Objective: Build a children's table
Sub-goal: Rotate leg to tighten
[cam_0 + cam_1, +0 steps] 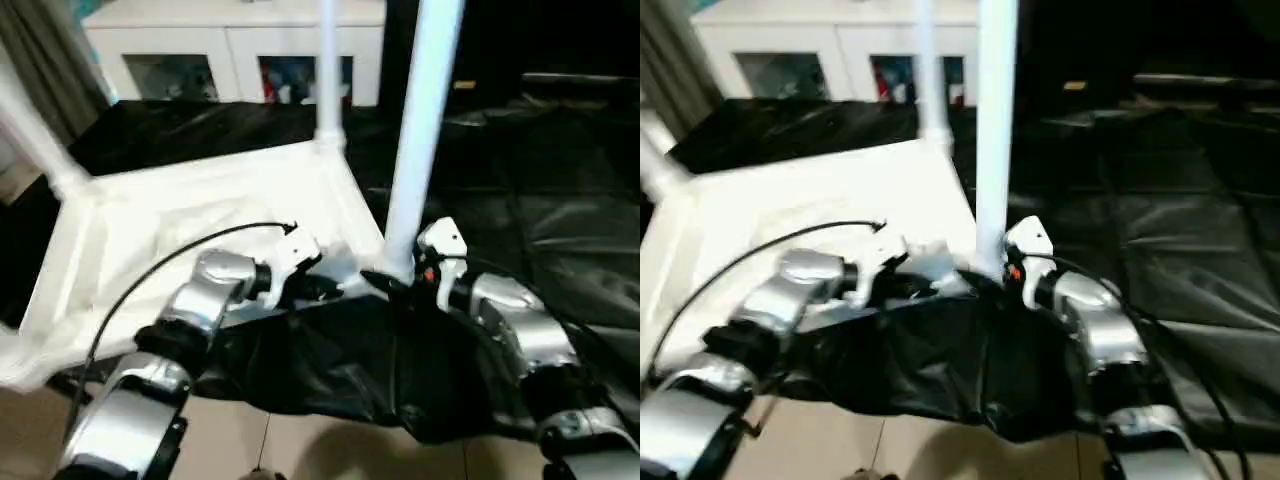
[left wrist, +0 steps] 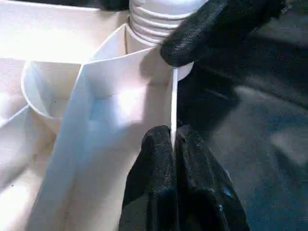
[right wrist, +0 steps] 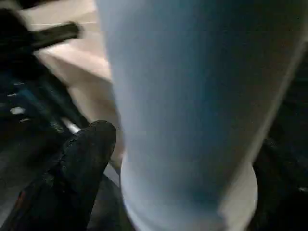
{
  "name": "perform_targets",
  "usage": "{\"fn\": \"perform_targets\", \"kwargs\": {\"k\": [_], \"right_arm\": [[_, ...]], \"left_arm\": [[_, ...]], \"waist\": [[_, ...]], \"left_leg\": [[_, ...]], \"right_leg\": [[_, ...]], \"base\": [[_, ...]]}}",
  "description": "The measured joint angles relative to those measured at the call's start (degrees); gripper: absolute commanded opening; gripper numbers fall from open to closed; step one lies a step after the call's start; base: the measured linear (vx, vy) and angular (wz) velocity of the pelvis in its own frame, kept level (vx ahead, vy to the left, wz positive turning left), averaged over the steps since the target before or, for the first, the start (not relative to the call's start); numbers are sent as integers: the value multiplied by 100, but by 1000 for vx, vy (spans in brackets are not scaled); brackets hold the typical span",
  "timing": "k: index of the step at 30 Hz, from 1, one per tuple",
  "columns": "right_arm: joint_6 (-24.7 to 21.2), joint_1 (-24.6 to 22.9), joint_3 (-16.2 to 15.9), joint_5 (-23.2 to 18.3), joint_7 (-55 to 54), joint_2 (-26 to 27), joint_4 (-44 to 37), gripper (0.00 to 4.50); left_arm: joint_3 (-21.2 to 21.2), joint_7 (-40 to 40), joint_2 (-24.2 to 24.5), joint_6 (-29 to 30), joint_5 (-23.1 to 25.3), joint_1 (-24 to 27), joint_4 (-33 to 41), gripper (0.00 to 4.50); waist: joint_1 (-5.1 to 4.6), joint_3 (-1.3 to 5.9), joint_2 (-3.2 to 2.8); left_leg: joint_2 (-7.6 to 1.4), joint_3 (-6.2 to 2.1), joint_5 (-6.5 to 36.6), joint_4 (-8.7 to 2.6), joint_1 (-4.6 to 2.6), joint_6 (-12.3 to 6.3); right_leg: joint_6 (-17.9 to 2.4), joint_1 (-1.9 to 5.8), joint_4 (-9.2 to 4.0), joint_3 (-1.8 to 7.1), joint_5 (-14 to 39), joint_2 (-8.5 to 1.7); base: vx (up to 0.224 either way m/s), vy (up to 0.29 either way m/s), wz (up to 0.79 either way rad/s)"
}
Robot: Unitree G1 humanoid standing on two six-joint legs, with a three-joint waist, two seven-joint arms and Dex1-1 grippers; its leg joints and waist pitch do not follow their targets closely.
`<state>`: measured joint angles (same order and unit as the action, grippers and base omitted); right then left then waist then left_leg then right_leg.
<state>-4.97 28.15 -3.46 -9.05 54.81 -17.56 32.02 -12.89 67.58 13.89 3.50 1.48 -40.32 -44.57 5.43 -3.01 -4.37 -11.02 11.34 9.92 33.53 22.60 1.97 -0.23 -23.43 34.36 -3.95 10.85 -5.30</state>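
The table top (image 1: pixel 200 215) lies upside down on a black sheet (image 1: pixel 560 230) on the floor, its near right corner between the two grippers. The left gripper (image 2: pixel 172 144) is pressed together, pinching the thin rim wall at that corner. The right gripper (image 1: pixel 400 285) is spread around the foot of the upright leg (image 1: pixel 420 130), one finger (image 3: pixel 82 163) beside it; whether it touches is hard to tell. The legs are cut off at the top.

You won't find any readable text, labels, brands or numbers on anything here, nothing legible at all.
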Motion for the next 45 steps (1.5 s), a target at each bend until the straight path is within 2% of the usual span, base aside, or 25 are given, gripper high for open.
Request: {"fn": "perform_targets", "kwargs": {"k": [3, 7, 8, 14, 18, 23, 27, 32, 35, 36, 37, 38, 45], "right_arm": [[-116, -71, -16, -178, 406, -169, -100, 379], [-194, -117, -30, -252, 725, -355, -211, 351], [-195, -117, -35, -252, 774, -352, -211, 332], [-251, -118, -48, -283, 817, -286, -211, 284], [-322, -174, -35, -306, 649, -198, -280, 274], [-178, -132, 333, -48, -1100, 401, -24, 272], [-111, 84, 596, 77, -2567, 950, 345, 272], [-98, 261, 765, 222, -3727, 1271, 550, 272], [12, 287, 765, 299, -3754, 1281, 590, 272], [45, 277, 767, 294, -3727, 1278, 596, 307], [64, 271, 768, 293, -3716, 1278, 601, 307], [69, 270, 769, 292, -3684, 1267, 601, 342], [-91, 181, 315, 266, -1865, 424, 450, 344]], "left_arm": [[-11, 213, 118, 21, -7, 103, 193, 0], [-39, 355, 201, 55, -75, 238, 349, 0], [-38, 359, 209, 60, -78, 252, 359, 0], [-36, 377, 220, 151, -107, 318, 463, 0], [-38, 276, 203, 163, -103, 332, 473, 0], [24, -711, -228, 204, 73, -10, -46, 0], [93, -1508, -604, 254, 200, -249, -475, 0], [104, -2162, -979, 298, 275, -460, -792, 0], [105, -2207, -1009, 294, 276, -479, -831, 0], [106, -2189, -1009, 280, 276, -484, -846, 0], [111, -2177, -1009, 276, 276, -486, -854, 0], [118, -2153, -1008, 269, 276, -486, -859, 0], [105, -1379, -685, 100, 222, -381, -725, 0]], "waist": [[21, 0, 0], [4, 0, 0], [-5, -3, 4], [-12, -3, 5], [-11, -3, 5], [-57, 4, 15], [-65, 5, 15], [-58, 15, 2], [-55, 18, -2], [-52, 20, -4], [-51, 22, -8], [-51, 26, -13], [-32, 24, -17]], "left_leg": [[6, 3, 14, 43, 40, -21], [6, 7, 12, 64, 39, -19], [4, 7, 10, 66, 36, -14], [3, 7, 4, 71, 31, -5], [3, 7, 4, 74, 32, -6], [6, 7, 17, 92, 22, 23], [9, 7, 20, 82, -48, 28], [18, 7, 20, 62, -58, 30], [20, 6, 20, 62, -57, 29], [20, 6, 20, 62, -57, 29], [20, 6, 20, 62, -57, 29], [20, 5, 20, 62, -57, 29], [10, 0, 19, 56, -42, 28]], "right_leg": [[-3, -21, 4, 8, -1, -10], [-15, -23, 18, 16, -11, -12], [-15, -23, 26, 17, -12, -12], [-14, -28, 54, 18, -11, -13], [-12, -29, 55, 19, -10, -13], [-12, -25, 64, 29, -21, -14], [-3, 35, 59, 31, -15, -15], [19, 56, 38, 35, -2, -15], [2, 58, 37, 35, -13, -17], [1, 59, 37, 35, -13, -17], [0, 59, 37, 35, -14, -17], [-1, 58, 37, 35, -15, -17], [4, 47, 40, 22, -14, -11]], "base": [[0, 0, 0], [0, 0, 0], [0, 0, 0], [0, 0, 0], [0, 0, 0], [0, 0, 0], [0, 0, 0], [0, 0, 0], [0, 0, 0], [0, 0, 0], [0, 0, 0], [0, 0, 0], [0, 0, 0]]}}
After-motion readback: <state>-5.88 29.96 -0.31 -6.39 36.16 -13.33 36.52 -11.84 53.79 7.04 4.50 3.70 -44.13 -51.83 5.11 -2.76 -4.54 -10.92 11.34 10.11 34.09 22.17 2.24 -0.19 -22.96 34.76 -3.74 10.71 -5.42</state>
